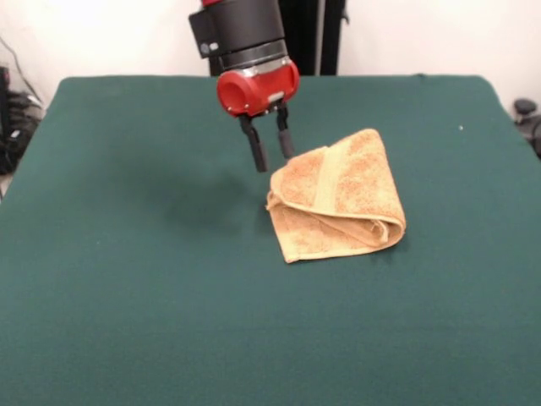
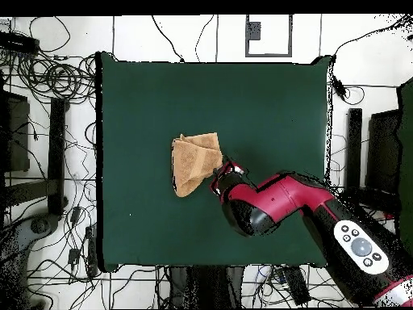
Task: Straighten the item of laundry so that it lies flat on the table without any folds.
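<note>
The tan terry towel (image 1: 338, 199) lies folded over on itself in a rumpled wedge, right of the middle of the dark green table (image 1: 127, 296). A border band runs across its top layer. No white tag shows. My gripper (image 1: 275, 161) hangs just left of the towel's upper left corner, with its fingers apart and nothing between them. Its fingertips are just above the cloth. In the overhead view the towel (image 2: 196, 164) sits left of the table's (image 2: 274, 105) centre, and my gripper (image 2: 223, 173) is at its right edge, its fingers in view beyond the end of the red arm.
Bare green cloth surrounds the towel on all sides. Cables and dark equipment (image 2: 56, 81) lie on the floor around the table. My arm (image 2: 323, 214) crosses the table's lower right corner in the overhead view.
</note>
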Controlling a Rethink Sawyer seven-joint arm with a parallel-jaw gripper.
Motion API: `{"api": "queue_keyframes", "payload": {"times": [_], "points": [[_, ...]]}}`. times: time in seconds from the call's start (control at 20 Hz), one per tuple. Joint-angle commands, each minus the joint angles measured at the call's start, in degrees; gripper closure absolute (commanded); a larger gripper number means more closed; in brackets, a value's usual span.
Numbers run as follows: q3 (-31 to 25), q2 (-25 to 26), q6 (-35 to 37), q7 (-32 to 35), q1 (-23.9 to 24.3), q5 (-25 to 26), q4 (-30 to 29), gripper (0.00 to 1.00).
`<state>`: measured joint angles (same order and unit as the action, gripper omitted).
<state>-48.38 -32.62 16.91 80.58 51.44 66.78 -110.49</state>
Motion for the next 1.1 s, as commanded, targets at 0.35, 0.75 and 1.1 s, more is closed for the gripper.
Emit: {"api": "queue_keyframes", "payload": {"times": [0.35,0.75,1.1], "points": [[6.7,-2.7,-6.5,9.6,-3.4,-0.7,3.1,0.00],[12.8,-2.8,-12.2,15.7,-5.5,-5.7,4.3,0.00],[13.3,-0.8,-12.2,12.0,-5.2,-9.0,4.9,0.00]]}}
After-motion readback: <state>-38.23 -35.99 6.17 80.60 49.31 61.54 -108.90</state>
